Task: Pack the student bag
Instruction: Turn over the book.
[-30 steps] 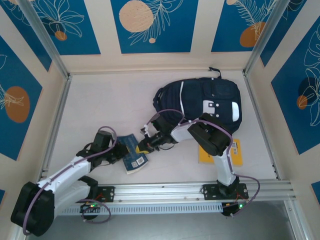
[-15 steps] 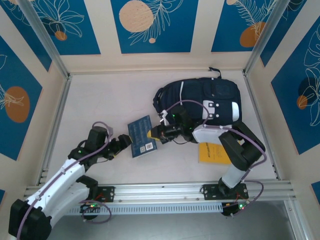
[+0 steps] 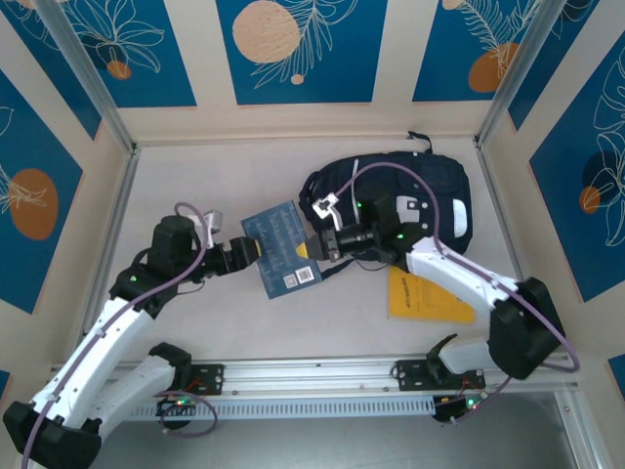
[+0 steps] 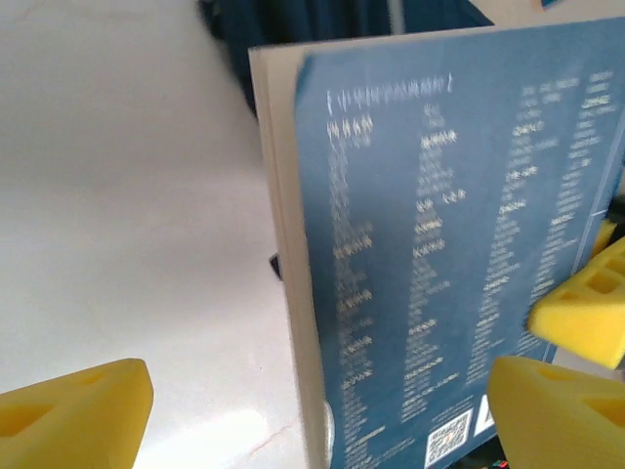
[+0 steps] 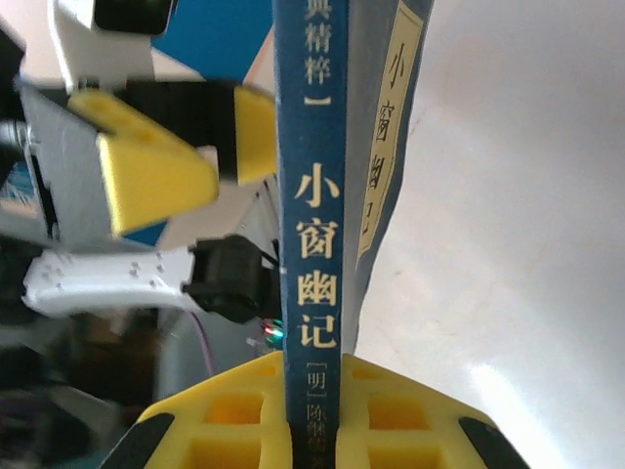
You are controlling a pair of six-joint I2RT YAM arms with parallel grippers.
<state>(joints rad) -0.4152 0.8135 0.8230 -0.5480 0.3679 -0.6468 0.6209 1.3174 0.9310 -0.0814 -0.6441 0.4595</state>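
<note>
The large dark navy fabric backpack (image 3: 430, 191) lies at 1 o'clock on the pale desk (image 3: 195, 195). At its 9 o'clock side the right claw (image 3: 320, 246) is clamped on a blue paperback book (image 3: 283, 249), with yellow pads (image 5: 244, 430) pinching the spine. The left claw (image 3: 249, 252) is spread wide at the book's 9 o'clock edge. A flat yellow booklet (image 3: 425, 298) lies at 4 o'clock.

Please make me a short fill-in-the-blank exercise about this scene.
1. The right gripper is shut on a blue ___.
2. The left gripper beside it is ___.
3. Near the student bag, a ___ booklet lies on the table.
Missing words: book; open; yellow.
</note>
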